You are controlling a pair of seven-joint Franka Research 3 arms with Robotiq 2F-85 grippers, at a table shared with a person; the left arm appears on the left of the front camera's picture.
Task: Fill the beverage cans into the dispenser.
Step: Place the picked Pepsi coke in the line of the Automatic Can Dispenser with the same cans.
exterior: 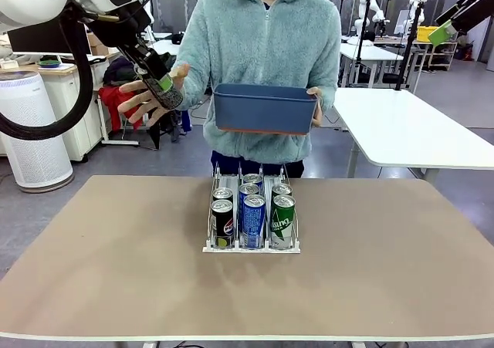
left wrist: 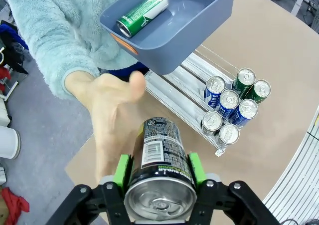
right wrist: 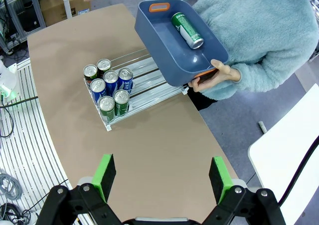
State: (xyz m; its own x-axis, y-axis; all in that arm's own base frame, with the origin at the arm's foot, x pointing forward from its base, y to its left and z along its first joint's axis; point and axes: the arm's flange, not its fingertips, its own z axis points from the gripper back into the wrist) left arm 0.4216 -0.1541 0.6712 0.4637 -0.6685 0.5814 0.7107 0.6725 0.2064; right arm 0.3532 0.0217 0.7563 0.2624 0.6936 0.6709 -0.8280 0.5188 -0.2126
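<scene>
My left gripper (exterior: 160, 84) is raised at the far left, shut on a black beverage can (left wrist: 159, 167) between its green pads. The person's open hand (left wrist: 109, 105) is right beside that can. Their other hand holds a blue-grey bin (exterior: 265, 109) above the table, and a green can (left wrist: 142, 13) lies on its side in it. The white wire dispenser (exterior: 212, 223) stands mid-table with several upright cans (exterior: 252, 209) at its near end: black in the left lane, blue in the middle, green on the right. My right gripper (right wrist: 162, 177) hangs open and empty high over the table's right side.
The far half of the dispenser lanes (right wrist: 149, 78) is bare, partly under the held bin. The brown tabletop (exterior: 386, 271) spreads wide around the rack. A white table (exterior: 409, 132) stands behind on the right.
</scene>
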